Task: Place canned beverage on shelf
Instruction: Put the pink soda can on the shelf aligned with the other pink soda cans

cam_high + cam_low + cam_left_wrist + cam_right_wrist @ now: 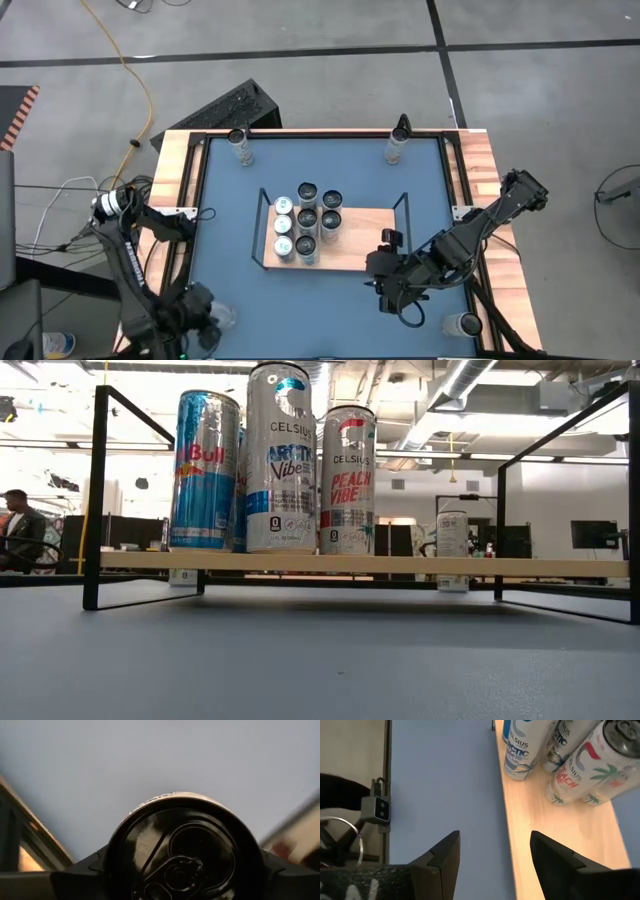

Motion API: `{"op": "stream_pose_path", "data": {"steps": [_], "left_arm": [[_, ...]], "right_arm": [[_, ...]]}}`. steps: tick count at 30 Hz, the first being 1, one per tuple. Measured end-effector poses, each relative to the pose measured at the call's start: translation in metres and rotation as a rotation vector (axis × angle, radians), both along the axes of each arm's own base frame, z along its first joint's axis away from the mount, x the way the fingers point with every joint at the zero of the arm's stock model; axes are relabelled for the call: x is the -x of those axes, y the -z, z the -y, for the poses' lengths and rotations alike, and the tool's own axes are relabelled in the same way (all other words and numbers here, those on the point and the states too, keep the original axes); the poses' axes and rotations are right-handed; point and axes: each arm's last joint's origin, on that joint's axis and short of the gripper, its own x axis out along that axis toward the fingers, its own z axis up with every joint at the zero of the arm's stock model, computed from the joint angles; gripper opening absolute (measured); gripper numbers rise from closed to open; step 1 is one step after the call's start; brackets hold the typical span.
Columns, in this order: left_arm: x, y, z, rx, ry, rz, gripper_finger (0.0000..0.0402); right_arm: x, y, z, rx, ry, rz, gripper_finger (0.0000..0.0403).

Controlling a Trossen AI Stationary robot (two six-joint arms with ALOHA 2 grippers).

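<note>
Black-lidded can (182, 852) sits between the left claw (212, 318) fingers, grip already closed; an off-centre squeeze could tip it before the shelf (370, 240).

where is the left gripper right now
In the high view the left gripper is at the table's near-left corner, well apart from the shelf, with a can between its fingers.
</note>
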Motion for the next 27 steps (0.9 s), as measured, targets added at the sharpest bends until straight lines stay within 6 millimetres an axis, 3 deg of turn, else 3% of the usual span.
{"op": "stream_pose_path", "data": {"steps": [3, 11, 18, 27], "left_arm": [[-0.016, 0.000, -0.005, 0.060, -0.148, 0.017, 0.0255], [-0.064, -0.003, -0.012, 0.185, -0.190, 0.162, 0.0256], [-0.095, -0.001, -0.024, 0.228, -0.086, 0.123, 0.0257], [-0.124, -0.006, -0.026, 0.124, 0.008, 0.040, 0.0257]], "right_arm": [[0.000, 0.000, 0.000, -0.039, 0.049, 0.002, 0.0221], [0.003, 0.000, -0.006, -0.080, 0.076, 0.011, 0.0221], [0.009, 0.002, -0.016, -0.075, 0.043, 0.017, 0.0221], [0.016, 0.034, -0.023, -0.030, 0.016, -0.028, 0.0221]]}}
